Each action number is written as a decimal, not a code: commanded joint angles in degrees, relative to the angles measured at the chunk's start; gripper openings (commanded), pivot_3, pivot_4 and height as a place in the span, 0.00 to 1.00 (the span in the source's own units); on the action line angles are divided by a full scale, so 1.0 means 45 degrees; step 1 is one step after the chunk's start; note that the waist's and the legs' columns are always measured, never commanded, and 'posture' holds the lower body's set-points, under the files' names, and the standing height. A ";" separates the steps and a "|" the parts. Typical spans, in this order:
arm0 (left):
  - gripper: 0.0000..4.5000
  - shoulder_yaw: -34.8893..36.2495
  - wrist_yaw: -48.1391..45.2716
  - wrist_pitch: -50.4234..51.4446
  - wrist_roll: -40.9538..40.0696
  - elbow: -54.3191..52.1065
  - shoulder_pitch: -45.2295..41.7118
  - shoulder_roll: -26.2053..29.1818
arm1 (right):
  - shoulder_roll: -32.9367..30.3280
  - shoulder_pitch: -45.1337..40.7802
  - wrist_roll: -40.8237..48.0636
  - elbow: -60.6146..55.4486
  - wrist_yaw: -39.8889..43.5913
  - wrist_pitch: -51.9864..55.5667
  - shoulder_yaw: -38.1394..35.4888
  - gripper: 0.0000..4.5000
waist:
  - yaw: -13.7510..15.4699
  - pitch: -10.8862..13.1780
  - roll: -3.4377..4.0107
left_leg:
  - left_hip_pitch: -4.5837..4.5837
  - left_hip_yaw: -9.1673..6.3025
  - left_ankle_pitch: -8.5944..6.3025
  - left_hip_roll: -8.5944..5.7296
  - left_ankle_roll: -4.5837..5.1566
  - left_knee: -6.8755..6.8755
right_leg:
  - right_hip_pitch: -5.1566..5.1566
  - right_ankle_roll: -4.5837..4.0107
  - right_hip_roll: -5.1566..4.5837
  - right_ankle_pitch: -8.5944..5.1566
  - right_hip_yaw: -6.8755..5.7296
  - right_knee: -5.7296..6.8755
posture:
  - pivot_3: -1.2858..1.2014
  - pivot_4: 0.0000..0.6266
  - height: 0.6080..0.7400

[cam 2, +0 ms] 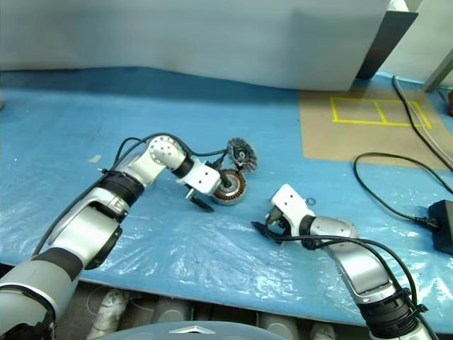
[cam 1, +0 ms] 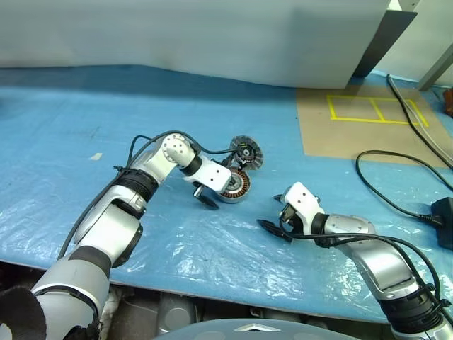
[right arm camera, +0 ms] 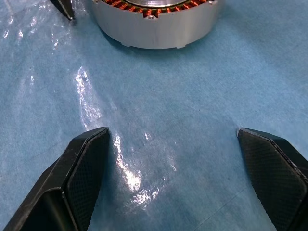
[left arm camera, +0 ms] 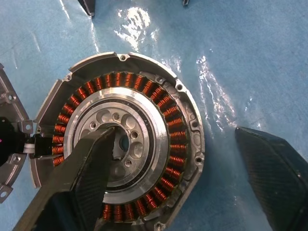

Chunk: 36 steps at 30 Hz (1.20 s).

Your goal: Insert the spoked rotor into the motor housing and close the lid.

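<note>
Housing work on a table under blue plastic sheet (cam 1: 85, 127). Left gripper (left arm camera: 168, 173) poised directly over the motor housing (cam 1: 234, 185), fingers spread wide: one finger (left arm camera: 82, 178) across the central metal hub and the inner silver plate, the other finger (left arm camera: 274, 178) outside the rim, above the sheet. Nothing seen held between them; contact with the hub impossible to tell. Housing flat on the sheet, open side up, ring of copper windings (left arm camera: 175, 144) fully exposed. No spoked rotor to be made out inside it.

Lid (cam 1: 245, 153) just beyond the left gripper, swung open and standing tilted at the far rim of the housing, silvery radial face with dark centre turned toward the camera. Thin black cable from the left arm running toward it.

Right gripper (cam 1: 272, 225) to the right of the left one and nearer to the robot, apart from the housing, low over the bare sheet. Fingers (right arm camera: 77, 178) wide apart and empty, pointed toward the housing's plain grey side wall (right arm camera: 154, 29).

Further right, beyond the right gripper, brown board with yellow tape lines (cam 1: 375, 110) and a black cable (cam 1: 396, 202) looping over the sheet.
</note>
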 commanded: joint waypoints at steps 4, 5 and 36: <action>0.59 -0.0404 0.1574 0.0516 0.1267 0.1030 -0.0287 -0.0026 | 0.0240 -0.0316 0.0284 -0.0326 -0.0139 0.0220 -0.0250 1.00 | 0.0002 -0.0009 0.0014 | 0.0013 0.0003 0.0000 -0.0006 0.0000 0.0000 | 0.0041 -0.0010 -0.0003 -0.0006 0.0005 0.0002 | 0.52 0.24 1.00; 0.59 -0.0420 0.1697 0.0548 0.1333 0.1117 -0.0323 -0.0043 | 0.0268 -0.0410 0.0319 -0.0281 -0.0136 0.0239 -0.0326 1.00 | 0.0016 -0.0009 0.0014 | 0.0018 0.0002 0.0000 -0.0006 0.0000 0.0003 | 0.0058 -0.0040 -0.0004 -0.0024 0.0006 0.0002 | 0.52 0.24 1.00; 0.62 -0.0034 -0.0562 1.0535 -0.1266 -0.6574 0.2099 0.0354 | 0.0142 -0.0413 0.0052 0.0599 0.0347 -0.0841 -0.0011 1.00 | -0.0022 -0.0019 0.0029 | -0.0010 0.0008 0.0000 -0.0003 0.0004 -0.0011 | -0.0006 -0.0048 -0.0004 -0.0029 0.0006 -0.0016 | 0.52 0.24 1.00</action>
